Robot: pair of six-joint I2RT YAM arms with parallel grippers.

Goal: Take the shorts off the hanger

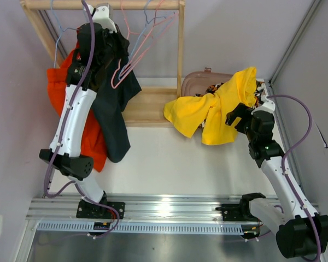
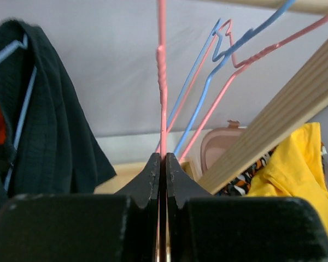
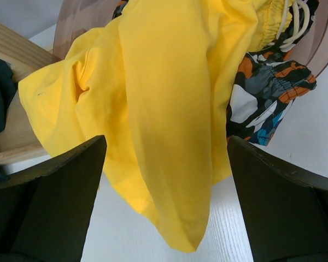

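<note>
My left gripper (image 1: 116,46) is raised at the wooden rack (image 1: 180,49) and shut on the wire of a bare pink hanger (image 2: 162,98), as the left wrist view (image 2: 163,159) shows. Black shorts (image 1: 117,114) and orange-red shorts (image 1: 60,93) hang at the rack's left; the black pair (image 2: 49,131) sits on a blue wire. Yellow shorts (image 1: 218,106) drape over the brown bin (image 1: 199,79) with patterned shorts (image 3: 268,93) under them. My right gripper (image 1: 238,117) is open, with the yellow cloth (image 3: 164,109) hanging loose ahead between its fingers (image 3: 60,185).
Bare pink and blue hangers (image 1: 147,30) hang from the rack's top rail. The rack's wooden base (image 1: 147,106) lies between the black shorts and the bin. A wooden post (image 2: 284,120) slants close to my left gripper. A wall (image 1: 306,60) stands to the right.
</note>
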